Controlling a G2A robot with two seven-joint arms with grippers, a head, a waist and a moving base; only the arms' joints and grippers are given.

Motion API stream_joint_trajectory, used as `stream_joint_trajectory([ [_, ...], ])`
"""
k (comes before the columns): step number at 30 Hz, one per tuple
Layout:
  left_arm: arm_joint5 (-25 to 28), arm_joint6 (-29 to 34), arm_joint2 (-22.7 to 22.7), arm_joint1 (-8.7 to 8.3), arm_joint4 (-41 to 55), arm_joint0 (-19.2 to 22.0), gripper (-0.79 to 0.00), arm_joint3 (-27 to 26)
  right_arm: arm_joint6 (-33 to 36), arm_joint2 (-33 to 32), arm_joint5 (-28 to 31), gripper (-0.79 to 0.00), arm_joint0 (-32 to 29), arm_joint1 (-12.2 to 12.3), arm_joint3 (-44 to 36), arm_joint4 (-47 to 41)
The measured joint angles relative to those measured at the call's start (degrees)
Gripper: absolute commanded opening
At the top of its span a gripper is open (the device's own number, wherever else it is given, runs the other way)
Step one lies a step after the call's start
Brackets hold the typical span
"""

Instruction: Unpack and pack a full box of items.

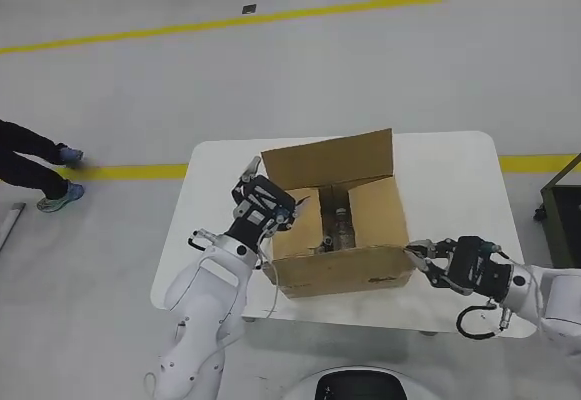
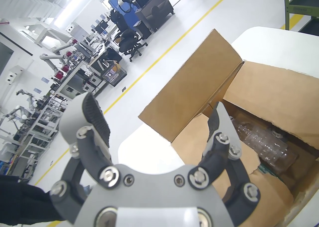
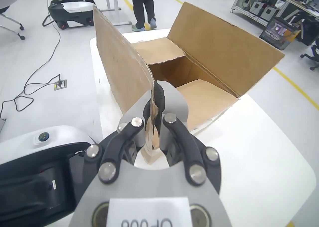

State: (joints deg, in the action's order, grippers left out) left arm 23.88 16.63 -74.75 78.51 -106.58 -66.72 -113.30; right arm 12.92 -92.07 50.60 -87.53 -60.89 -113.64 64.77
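A brown cardboard box point(image 1: 345, 262) stands open on the white table point(image 1: 460, 170), its far flap point(image 1: 330, 158) raised. Clear plastic bottles point(image 1: 338, 228) lie inside, seen also in the left wrist view as bottles point(image 2: 264, 140). My left gripper point(image 1: 275, 208) is open at the box's left rim, one finger over the inner left flap point(image 2: 219, 163). My right gripper point(image 3: 155, 103) is shut on the torn edge of the box's near flap point(image 3: 122, 68) at the box's front right corner, where my right gripper point(image 1: 422, 255) meets it in the top view.
A green metal rack point(image 1: 575, 190) stands right of the table. A yellow floor line point(image 1: 120, 172) runs behind. A person's legs point(image 1: 20, 160) are far left on the floor, away from the table. Bare tabletop lies right of the box point(image 3: 261, 138).
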Motion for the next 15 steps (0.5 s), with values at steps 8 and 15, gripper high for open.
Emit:
stream_joint_trajectory([
  [8,2.88,1.14,0.55,-0.29,1.71,0.23,0.0,-0.08,-4.96,-0.31,4.02,-0.477,-2.36,0.47,0.08,4.41],
  [15,3.02,1.21,0.38,-0.56,1.88,0.35,0.0,-0.11,-6.37,-0.43,7.46,-0.486,-3.83,1.19,0.3,4.7],
])
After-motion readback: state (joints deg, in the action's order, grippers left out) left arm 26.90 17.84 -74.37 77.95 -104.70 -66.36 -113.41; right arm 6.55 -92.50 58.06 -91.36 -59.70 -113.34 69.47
